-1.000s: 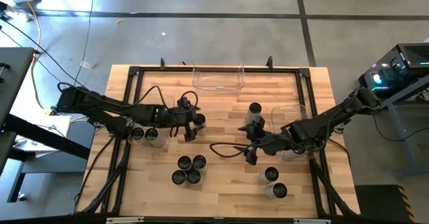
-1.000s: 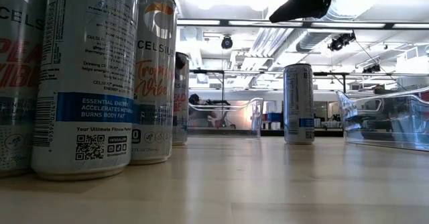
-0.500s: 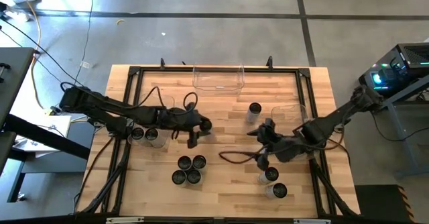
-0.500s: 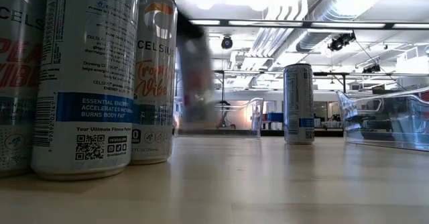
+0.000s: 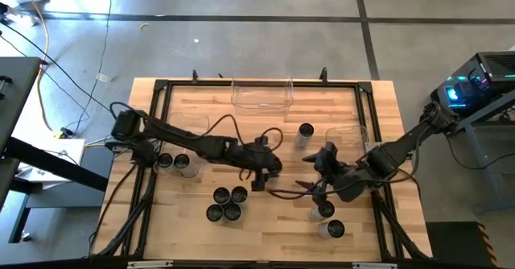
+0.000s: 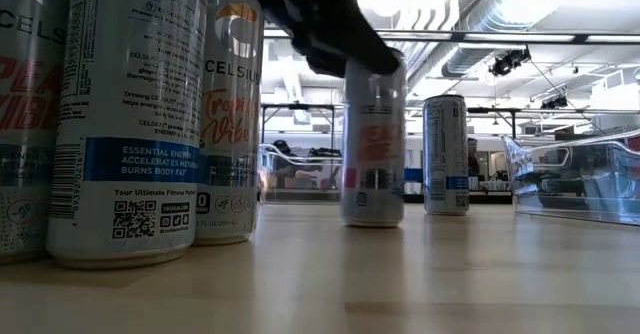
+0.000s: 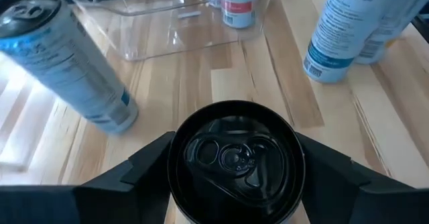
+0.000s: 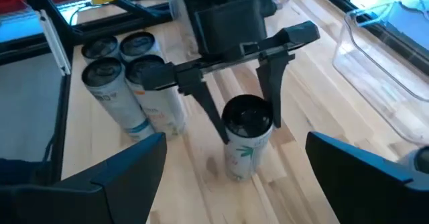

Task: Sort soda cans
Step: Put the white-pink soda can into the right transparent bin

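The left gripper (image 5: 259,172) stands near the middle of the table (image 5: 273,225), its jaws clamped on the sides of one upright can (image 6: 373,144) whose base sits on or just above the wood. The grip is high, near the rim, so a fast sideways carry could swing the bottom out and tip the can, or let it slip through. In the high view, a cluster of four cans (image 5: 226,204) stands at about seven o'clock from the held one, a single can (image 5: 304,134) at about two o'clock; a careless path could knock either over.

The right gripper (image 5: 321,190) hovers with jaws wide apart just beside the can at four o'clock of centre (image 5: 324,210), facing the left arm; the two arms are near enough that they could collide if both move inward.

The held can is slim and tall, white-silver, with a dark round top and pull tab (image 7: 236,155) and reddish lettering on its side. Clear bins sit at twelve o'clock (image 5: 261,93) and three o'clock (image 5: 348,134).
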Controlling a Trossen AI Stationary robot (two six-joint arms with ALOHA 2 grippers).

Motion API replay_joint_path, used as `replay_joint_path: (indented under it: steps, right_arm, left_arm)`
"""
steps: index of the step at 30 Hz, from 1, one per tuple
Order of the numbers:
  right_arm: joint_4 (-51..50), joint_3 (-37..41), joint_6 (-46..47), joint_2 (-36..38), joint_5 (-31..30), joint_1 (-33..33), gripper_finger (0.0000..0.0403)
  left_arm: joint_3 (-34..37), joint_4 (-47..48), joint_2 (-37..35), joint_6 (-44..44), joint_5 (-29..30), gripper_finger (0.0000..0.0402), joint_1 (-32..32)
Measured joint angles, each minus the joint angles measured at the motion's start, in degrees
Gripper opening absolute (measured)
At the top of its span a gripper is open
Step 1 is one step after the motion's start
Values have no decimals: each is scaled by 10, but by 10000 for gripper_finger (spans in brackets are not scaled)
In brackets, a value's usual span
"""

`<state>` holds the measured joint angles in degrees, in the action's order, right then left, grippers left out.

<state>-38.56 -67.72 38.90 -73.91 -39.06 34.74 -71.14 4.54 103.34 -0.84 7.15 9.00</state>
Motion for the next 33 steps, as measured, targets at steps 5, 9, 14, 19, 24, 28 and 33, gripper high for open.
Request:
replay_joint_path:
  steps: [5,9,14,19,24,28,33]
  right_arm:
    - [-11,0,12,0,0,0,353]
    - [-11,0,12,0,0,0,353]
    - [-11,1,12,-10,-6,-1,353]
    - [-9,1,-1,-45,-12,-13,353]
    - [34,1,-42,-91,12,-39,353]
    - [97,1,-100,-129,47,-63,353]
    - [121,1,-120,-151,52,-93,353]
  left_arm:
    - [-8,-2,9,2,0,271,2]
    - [-8,-1,9,4,-16,316,2]
    - [-8,-12,7,6,-70,340,-2]
    - [-7,0,-18,2,-84,343,-1]
    - [-7,26,-70,-3,-81,345,0]
    - [18,32,-127,-3,-56,345,0]
    - [88,40,-202,24,23,345,6]
